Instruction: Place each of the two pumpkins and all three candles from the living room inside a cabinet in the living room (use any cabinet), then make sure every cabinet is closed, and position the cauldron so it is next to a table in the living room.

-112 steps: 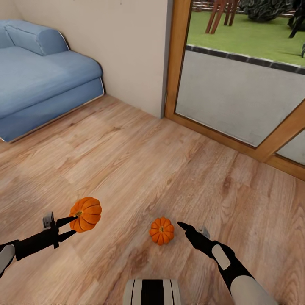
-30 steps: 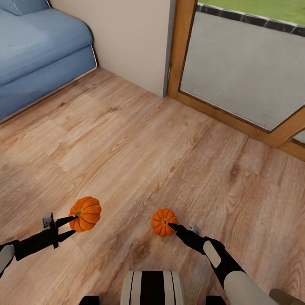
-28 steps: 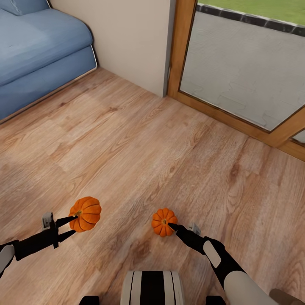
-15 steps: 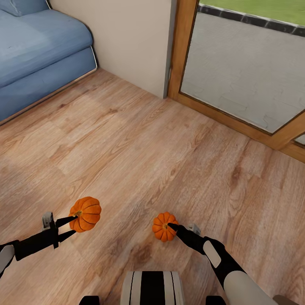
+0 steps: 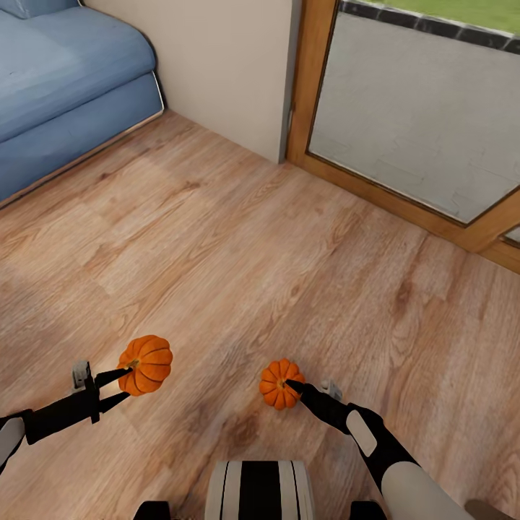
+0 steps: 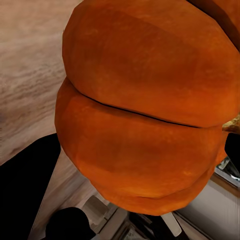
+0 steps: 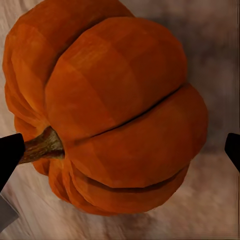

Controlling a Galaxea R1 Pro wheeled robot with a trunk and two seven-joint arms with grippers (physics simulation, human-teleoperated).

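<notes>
Right claw [image 5: 294,384] now forward, spread astride floor pumpkin [image 5: 276,386]; left claw [image 5: 128,380] clenched on raised pumpkin [image 5: 148,363]

place: someone's living room, pretty clearly a home
seating: blue upholstered sofa [image 5: 65,87] against the far wall, sitting low on the floor
floor: warm wood-look planks [image 5: 238,267] all over, typical house laminate
wall: plain cream wall [image 5: 231,65] ending at a corner
door: big glass patio door with a wooden frame [image 5: 307,87], floor to ceiling
outside: grey paved terrace [image 5: 412,108] through the glass, strip of green lawn [image 5: 469,11] past it
</notes>
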